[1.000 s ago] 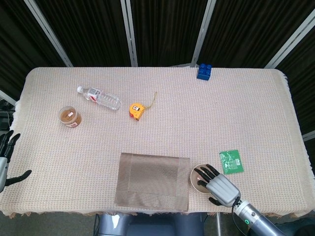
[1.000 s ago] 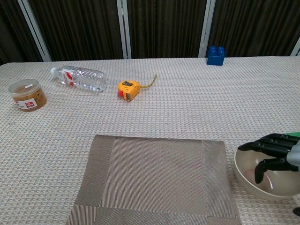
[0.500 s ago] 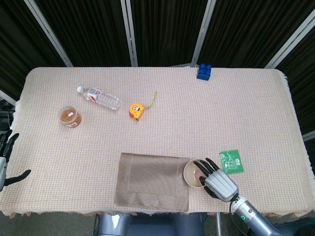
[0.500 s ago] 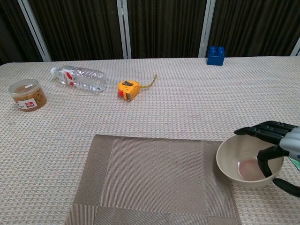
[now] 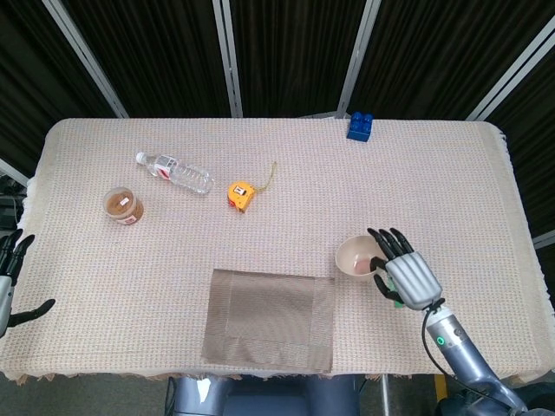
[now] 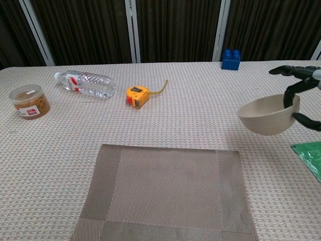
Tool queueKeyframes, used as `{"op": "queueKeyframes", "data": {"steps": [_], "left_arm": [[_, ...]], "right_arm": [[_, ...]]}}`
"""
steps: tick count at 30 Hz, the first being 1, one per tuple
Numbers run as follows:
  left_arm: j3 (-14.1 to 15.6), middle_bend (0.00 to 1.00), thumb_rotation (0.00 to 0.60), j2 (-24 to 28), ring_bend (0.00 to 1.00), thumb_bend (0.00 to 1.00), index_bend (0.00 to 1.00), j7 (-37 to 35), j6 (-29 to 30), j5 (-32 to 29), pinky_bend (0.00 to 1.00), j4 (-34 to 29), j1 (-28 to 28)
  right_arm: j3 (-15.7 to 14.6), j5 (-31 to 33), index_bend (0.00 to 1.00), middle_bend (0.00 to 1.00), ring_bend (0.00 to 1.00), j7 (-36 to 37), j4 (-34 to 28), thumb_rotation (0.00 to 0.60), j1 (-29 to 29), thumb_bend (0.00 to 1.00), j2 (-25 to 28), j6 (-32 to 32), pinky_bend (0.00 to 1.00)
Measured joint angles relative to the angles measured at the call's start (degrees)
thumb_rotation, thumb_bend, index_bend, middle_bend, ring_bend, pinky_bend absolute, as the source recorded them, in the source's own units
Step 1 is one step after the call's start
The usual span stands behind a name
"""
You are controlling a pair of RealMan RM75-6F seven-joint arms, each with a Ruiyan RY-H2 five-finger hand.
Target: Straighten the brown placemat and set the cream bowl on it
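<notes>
The brown placemat (image 5: 270, 317) (image 6: 165, 193) lies flat near the table's front edge, its sides roughly square to it. My right hand (image 5: 408, 273) (image 6: 303, 85) holds the cream bowl (image 5: 357, 256) (image 6: 266, 114) by its right rim, lifted clear of the table, to the right of the mat's far right corner. In the chest view the bowl hangs well above the cloth, tilted slightly. My left hand (image 5: 10, 277) shows at the far left edge of the head view, off the table, fingers spread and holding nothing.
A water bottle (image 5: 174, 172), a brown-lidded jar (image 5: 122, 206) and a yellow tape measure (image 5: 242, 194) lie at the back left. A blue block (image 5: 360, 126) stands at the far edge. A green packet (image 6: 310, 156) lies right of the mat, under my right hand.
My right hand has lifted the bowl off the table and carried it up and away from the front edge. The mat and left hand have not moved.
</notes>
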Motion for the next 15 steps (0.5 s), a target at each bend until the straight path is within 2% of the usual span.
{"op": "queueKeyframes", "data": {"steps": [8,15], "left_arm": [[-0.3,0.00,0.600,-0.3,0.00,0.00,0.00,0.3,-0.8,-1.1,0.00,0.4,-0.3],[-0.5,0.00,0.600,-0.5,0.00,0.00,0.00,0.4,-1.2,-2.0,0.00,0.6,-0.4]], "right_arm": [[6.7,10.3,0.65,0.00,0.00,0.1,5.2,0.600,5.5,0.47,-1.4,-6.4,0.00],[8.6,17.0,0.65,0.00,0.00,-2.4,13.2,0.600,9.2,0.47,-6.5,-10.9,0.00]]}}
